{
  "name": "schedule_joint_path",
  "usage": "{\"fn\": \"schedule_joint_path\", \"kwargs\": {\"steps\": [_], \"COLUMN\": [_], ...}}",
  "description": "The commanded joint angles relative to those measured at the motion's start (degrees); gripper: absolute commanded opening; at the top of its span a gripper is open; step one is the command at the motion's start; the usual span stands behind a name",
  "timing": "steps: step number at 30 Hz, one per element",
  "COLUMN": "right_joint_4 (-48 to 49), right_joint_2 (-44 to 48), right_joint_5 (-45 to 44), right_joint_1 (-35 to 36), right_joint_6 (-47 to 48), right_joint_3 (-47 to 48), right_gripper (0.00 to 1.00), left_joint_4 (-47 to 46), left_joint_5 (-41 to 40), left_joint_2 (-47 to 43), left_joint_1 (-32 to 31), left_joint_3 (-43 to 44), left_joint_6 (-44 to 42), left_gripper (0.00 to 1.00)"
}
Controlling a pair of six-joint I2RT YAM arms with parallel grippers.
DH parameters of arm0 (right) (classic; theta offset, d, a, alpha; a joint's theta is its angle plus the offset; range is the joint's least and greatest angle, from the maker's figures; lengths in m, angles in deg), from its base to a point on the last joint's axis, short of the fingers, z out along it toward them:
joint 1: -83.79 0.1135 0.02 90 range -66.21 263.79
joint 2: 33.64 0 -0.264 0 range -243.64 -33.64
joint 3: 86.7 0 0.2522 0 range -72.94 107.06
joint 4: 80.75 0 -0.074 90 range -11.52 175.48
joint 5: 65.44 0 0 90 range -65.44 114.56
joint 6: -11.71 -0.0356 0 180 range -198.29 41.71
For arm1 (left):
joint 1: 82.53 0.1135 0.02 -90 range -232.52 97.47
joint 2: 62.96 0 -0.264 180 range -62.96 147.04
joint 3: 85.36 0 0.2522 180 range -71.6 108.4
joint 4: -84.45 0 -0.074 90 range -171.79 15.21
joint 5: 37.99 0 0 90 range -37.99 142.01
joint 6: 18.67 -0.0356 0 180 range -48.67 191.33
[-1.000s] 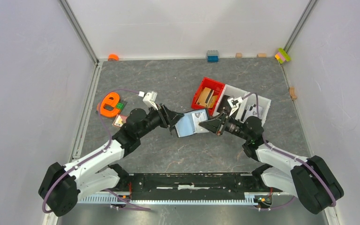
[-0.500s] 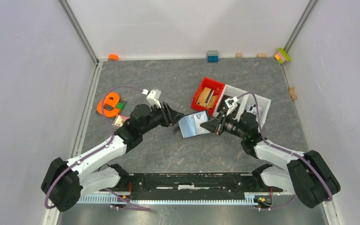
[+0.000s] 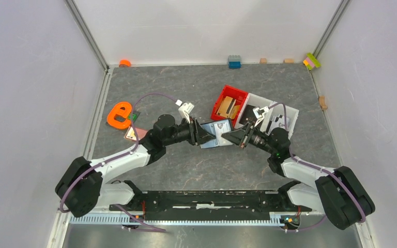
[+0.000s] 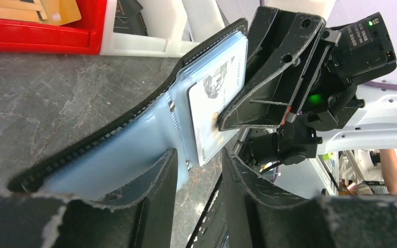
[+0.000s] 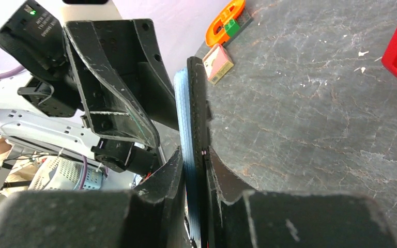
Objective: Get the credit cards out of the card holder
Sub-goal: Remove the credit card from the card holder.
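Two grippers meet at the card holder (image 3: 214, 133), which is held up off the table at its middle, just near-left of the red bin (image 3: 228, 103). The right gripper (image 5: 195, 155) pinches the holder's right edge, with its pads pressed on the black outside and the pale blue lining. The left gripper (image 4: 199, 161) has its jaws partly spread. In the left wrist view, the free corner of a greyish-white card (image 4: 214, 111), already partway out of its pocket, sits in that gap with the edge of the blue flap. Neither finger looks clamped yet.

The step in hand, I judge, is to catch that card and draw it out. The flap lies against one finger, so the left gripper should shift toward the card until only the card sits between the pads. Closing now risks grabbing the lining as well. The card is thin and slick, so it needs a deep bite rather than a tip pinch. The pull should follow the pocket's opening, to the left and away from the right gripper, which must keep its firm hold so the holder does not follow.

A second ago the left gripper stood off to the left of the holder. Now that arm reaches further right and its fingers overlap the holder's left part. The holder looks narrower from above, and the right gripper has scarcely moved.
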Motion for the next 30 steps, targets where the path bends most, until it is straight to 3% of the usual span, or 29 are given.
{"fn": "schedule_joint_path", "kwargs": {"steps": [1, 14, 25, 30], "right_joint_4": [10.6, 17.9, 21.4, 20.4], "right_joint_2": [0.5, -1.5, -4.2, -5.3], "right_joint_5": [2.7, 5.0, 6.6, 6.8], "right_joint_1": [-0.2, 0.0, 1.0, 1.4], "right_joint_6": [-4.0, -8.3, -9.9, -9.4], "right_joint_3": [-0.5, -1.1, -0.7, -0.1], "right_gripper": [0.02, 0.01, 0.02, 0.04], "left_joint_4": [-2.7, -3.9, -15.7, -16.2], "left_joint_5": [2.5, 6.3, 10.2, 7.9], "left_joint_2": [1.8, 4.6, 2.6, 0.0], "left_joint_1": [-0.9, -3.2, -3.1, -3.1], "left_joint_3": [3.3, 5.3, 1.4, -0.2], "left_joint_6": [-0.9, -1.7, 2.6, 2.0], "left_gripper": [0.45, 0.31, 0.32, 0.29]}}
